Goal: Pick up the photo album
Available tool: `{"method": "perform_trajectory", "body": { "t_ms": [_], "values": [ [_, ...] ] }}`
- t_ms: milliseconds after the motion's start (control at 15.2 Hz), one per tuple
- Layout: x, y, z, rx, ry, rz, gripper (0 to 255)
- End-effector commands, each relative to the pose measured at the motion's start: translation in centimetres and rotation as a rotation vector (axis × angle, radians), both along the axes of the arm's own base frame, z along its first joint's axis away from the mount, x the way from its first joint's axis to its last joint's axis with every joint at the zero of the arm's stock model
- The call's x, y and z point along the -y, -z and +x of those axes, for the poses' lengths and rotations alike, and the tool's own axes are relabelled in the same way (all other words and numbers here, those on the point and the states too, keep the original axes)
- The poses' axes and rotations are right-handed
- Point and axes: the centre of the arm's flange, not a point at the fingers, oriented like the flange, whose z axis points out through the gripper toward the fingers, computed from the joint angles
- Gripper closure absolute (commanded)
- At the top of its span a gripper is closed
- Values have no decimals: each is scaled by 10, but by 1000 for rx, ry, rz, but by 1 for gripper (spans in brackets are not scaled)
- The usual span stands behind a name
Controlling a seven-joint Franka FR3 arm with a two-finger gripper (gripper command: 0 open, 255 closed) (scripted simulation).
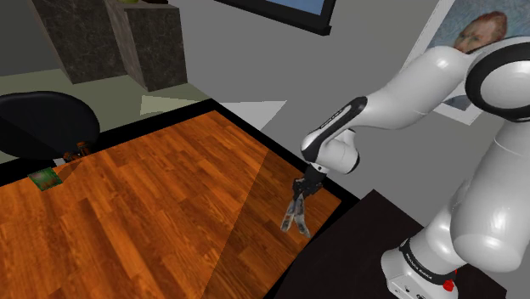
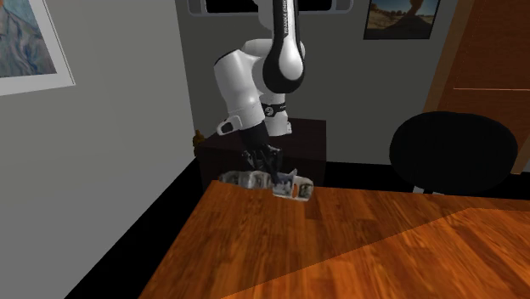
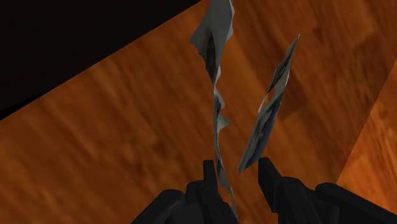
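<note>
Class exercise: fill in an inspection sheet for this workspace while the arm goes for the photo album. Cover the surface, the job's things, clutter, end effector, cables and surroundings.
Surface: wooden table with black edging, part of it in shadow.
Job's things: photo album, grey leaves splayed apart, near the table edge beside the stand.
Clutter: small green object on the table near the chair.
End effector: end effector open, fingers either side of the album's leaves; one leaf lies along a finger, but no clasp is seen.
Cables: nothing seen.
Surroundings: black chair at the table, portrait painting on a grey wall.
</note>
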Motion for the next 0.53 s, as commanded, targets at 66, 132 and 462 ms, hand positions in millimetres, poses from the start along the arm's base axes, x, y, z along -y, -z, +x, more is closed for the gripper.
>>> {"method": "perform_trajectory", "body": {
  "t_ms": [66, 132, 462],
  "values": [
    [0, -17, 0, 0, 0, 0, 255],
    [0, -22, 0, 0, 0, 0, 255],
    [0, -39, 0, 0, 0, 0, 255]
  ]
}}
